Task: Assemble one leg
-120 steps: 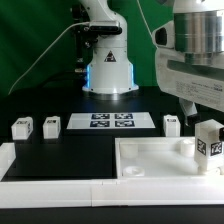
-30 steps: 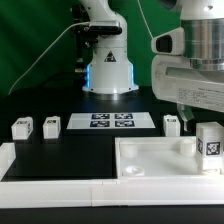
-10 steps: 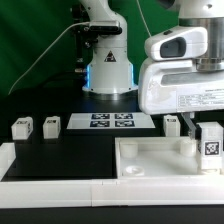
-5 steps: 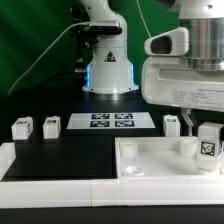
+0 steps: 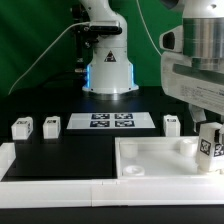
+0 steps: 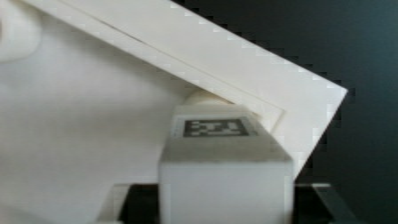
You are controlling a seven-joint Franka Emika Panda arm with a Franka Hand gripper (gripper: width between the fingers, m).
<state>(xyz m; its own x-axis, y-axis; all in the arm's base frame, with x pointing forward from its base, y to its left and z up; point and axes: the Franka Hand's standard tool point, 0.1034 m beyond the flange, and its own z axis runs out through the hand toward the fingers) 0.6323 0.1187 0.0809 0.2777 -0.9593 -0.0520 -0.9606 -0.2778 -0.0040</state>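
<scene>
Gripping the leg [image 5: 211,145], the hand [image 5: 207,128] holds it upright at the white panel's [image 5: 150,158] corner on the exterior view's right. The arm [image 5: 200,70] has barely shifted since a half-second ago. Wrist view: the tagged leg [image 6: 222,155] overlaps that corner.

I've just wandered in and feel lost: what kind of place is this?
Probably a robotics test lab: a robot arm at a black table, a green backdrop, and a marker board of square tags.
</scene>
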